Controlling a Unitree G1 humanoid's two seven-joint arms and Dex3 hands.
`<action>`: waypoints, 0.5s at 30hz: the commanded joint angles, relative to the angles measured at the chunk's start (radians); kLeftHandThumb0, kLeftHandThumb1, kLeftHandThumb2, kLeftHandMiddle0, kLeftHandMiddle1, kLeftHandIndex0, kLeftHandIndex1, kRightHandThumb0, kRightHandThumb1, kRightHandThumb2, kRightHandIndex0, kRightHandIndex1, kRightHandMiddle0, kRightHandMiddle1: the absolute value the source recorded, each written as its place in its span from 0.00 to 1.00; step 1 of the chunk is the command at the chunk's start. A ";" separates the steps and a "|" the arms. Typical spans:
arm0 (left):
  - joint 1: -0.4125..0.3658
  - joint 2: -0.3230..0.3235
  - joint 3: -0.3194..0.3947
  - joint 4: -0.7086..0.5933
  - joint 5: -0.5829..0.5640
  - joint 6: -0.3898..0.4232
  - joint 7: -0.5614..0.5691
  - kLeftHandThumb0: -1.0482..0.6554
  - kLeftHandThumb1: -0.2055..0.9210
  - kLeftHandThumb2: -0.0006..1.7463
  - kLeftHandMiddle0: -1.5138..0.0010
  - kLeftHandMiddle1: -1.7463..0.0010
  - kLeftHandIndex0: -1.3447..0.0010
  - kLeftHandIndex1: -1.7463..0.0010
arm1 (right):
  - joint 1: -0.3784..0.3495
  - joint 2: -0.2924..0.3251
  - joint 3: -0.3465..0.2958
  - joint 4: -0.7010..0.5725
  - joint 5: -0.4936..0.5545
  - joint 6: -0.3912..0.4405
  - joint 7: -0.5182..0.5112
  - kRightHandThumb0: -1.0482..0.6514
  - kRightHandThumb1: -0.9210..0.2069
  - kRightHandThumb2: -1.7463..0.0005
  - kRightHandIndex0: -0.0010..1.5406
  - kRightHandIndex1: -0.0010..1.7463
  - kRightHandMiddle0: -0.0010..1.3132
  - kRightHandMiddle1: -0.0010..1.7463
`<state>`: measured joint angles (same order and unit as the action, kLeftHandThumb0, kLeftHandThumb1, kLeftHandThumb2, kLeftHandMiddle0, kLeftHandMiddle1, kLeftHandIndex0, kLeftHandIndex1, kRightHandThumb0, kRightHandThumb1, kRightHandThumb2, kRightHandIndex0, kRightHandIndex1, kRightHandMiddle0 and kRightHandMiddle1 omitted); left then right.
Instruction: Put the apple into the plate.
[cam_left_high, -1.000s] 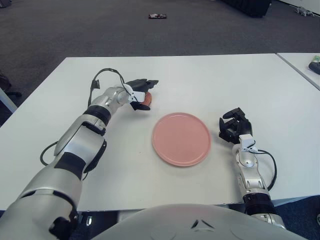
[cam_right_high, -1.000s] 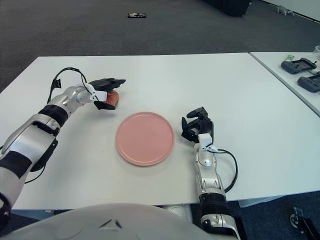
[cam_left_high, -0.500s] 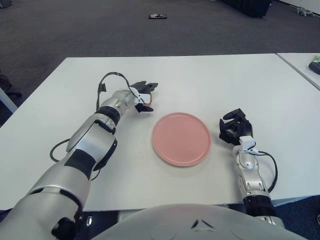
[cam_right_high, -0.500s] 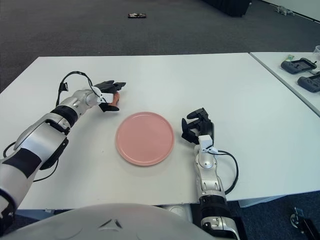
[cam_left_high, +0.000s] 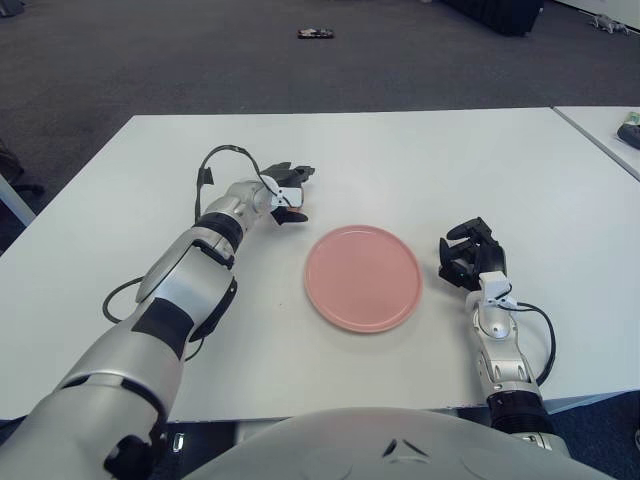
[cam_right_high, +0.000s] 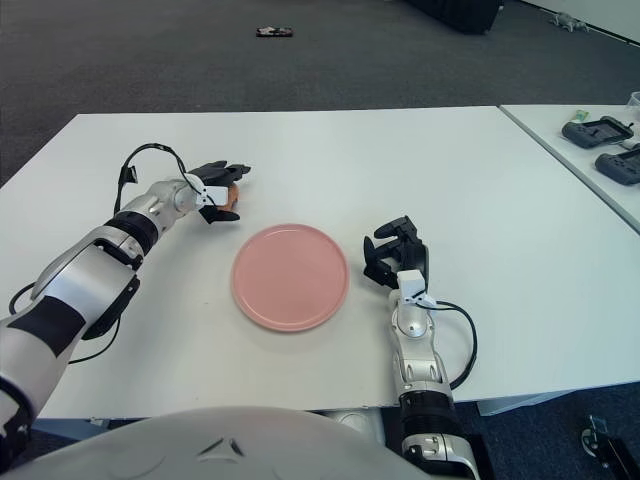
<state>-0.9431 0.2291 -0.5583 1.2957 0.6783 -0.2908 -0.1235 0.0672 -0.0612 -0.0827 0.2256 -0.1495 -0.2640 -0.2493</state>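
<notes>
My left hand is still open around the apple up-left of the plate, which holds nothing, so the grasp, carry and release remain; my right hand shows curled right of the plate.

White rectangular laminate surface — matte top, its far edge running straight across the view. Dark grey carpeted floor beyond it. Small dark flat object lying on the floor, well beyond the surface; too small to identify. Second white surface at right, separated from the first by a narrow gap — it carries two dark grey handheld controllers near its far right edge, one just behind the other.
</notes>
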 joint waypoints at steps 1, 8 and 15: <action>0.067 -0.016 -0.026 0.038 0.019 0.013 -0.041 0.10 0.64 0.52 1.00 1.00 1.00 0.76 | 0.018 -0.004 -0.006 -0.001 -0.005 0.019 -0.001 0.38 0.31 0.42 0.45 0.84 0.31 1.00; 0.074 -0.007 -0.039 0.041 0.025 0.021 -0.033 0.10 0.64 0.53 1.00 1.00 1.00 0.70 | 0.017 -0.008 -0.008 -0.005 -0.003 0.024 0.004 0.38 0.33 0.41 0.46 0.84 0.32 1.00; 0.069 -0.002 -0.048 0.040 0.027 0.028 -0.038 0.14 0.55 0.58 1.00 0.84 1.00 0.45 | 0.014 -0.011 -0.010 -0.004 0.002 0.027 0.012 0.38 0.33 0.41 0.47 0.84 0.32 1.00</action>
<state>-0.9434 0.2409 -0.5837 1.2964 0.6854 -0.2737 -0.1181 0.0730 -0.0639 -0.0842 0.2180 -0.1482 -0.2599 -0.2415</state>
